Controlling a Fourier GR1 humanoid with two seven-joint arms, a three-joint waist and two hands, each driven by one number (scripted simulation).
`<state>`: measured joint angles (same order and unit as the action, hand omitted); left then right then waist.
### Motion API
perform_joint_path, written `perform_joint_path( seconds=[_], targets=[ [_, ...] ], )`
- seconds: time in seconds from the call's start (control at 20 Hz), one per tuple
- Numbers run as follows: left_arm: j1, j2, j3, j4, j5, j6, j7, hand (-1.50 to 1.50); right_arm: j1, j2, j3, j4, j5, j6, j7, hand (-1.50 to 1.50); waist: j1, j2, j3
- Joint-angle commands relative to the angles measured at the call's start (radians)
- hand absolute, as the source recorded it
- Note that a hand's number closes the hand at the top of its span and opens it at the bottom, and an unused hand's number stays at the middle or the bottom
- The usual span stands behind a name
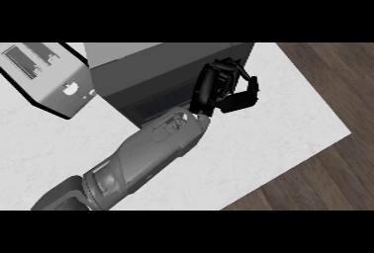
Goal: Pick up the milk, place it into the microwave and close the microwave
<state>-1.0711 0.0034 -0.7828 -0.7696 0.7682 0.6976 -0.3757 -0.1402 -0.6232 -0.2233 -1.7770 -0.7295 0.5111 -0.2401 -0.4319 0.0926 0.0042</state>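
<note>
One head view — steeply down on the counter [292, 123], fairly close.

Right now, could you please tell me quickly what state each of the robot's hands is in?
Right hand: not in view.
Left hand: by the microwave's front, fingers curled; no milk shows in it, so shut, holding nothing visible.

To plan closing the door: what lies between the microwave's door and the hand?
In the head view, nothing visible lies between the microwave's door and the hand.
</note>
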Motion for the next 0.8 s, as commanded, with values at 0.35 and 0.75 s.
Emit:
perform_joint_path(
  seconds=[0.35, 0.75],
  targets=[
    [-0.010, 0.029, 0.027, 0.160, 0.078, -0.003, 0.020, 1.50, 0.013, -0.035, -0.084, -0.004, -0.044, -0.028, 0.010, -1.50, 0.077, 0.006, -0.003],
    [0.000, 0.081, -0.028, 0.201, 0.112, -0.079, 0.013, -1.50, 0.046, -0.051, -0.126, -0.022, -0.071, -0.039, 0.023, -1.50, 0.120, 0.013, -0.003]
  ],
)
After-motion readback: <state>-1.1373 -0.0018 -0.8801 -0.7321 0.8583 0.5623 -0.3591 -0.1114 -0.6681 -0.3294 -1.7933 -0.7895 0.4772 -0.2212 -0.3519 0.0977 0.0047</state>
